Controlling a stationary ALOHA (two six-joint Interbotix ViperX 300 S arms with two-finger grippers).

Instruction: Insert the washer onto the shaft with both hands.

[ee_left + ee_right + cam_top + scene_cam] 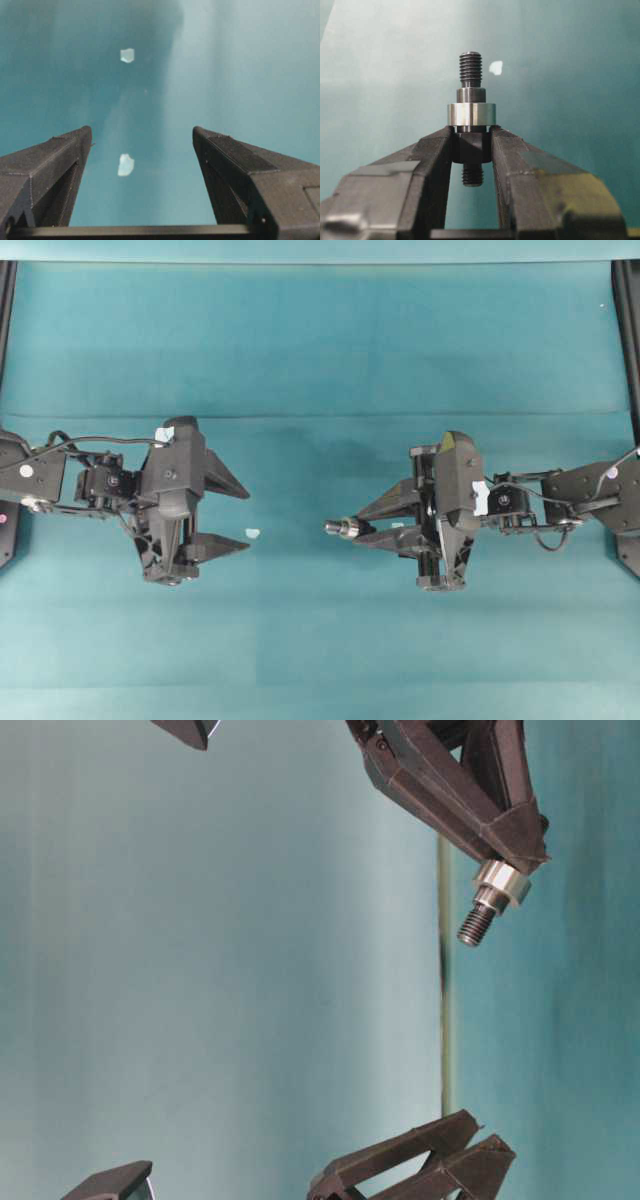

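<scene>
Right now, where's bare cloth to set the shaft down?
Widest free patch: the cloth above both arms. Another lies below them. The middle gap is tight, between the open left tool, a pale speck and the shaft in the right tool.

Matt black plastic, turned metal, flat teal cloth.

The short dark grey metal shaft (471, 82) has a rough threaded tip and a smooth, dull-sheened step below it; the silvery metal ring washer (471, 114) around it looks brushed and brighter. The right gripper (472, 150) and the left gripper (142, 150) are matt black plastic with a fine grainy, layered surface. The teal cloth table cover (320, 340) is matt and smooth. Small pale whitish flecks (126, 165) look like paper.
</scene>
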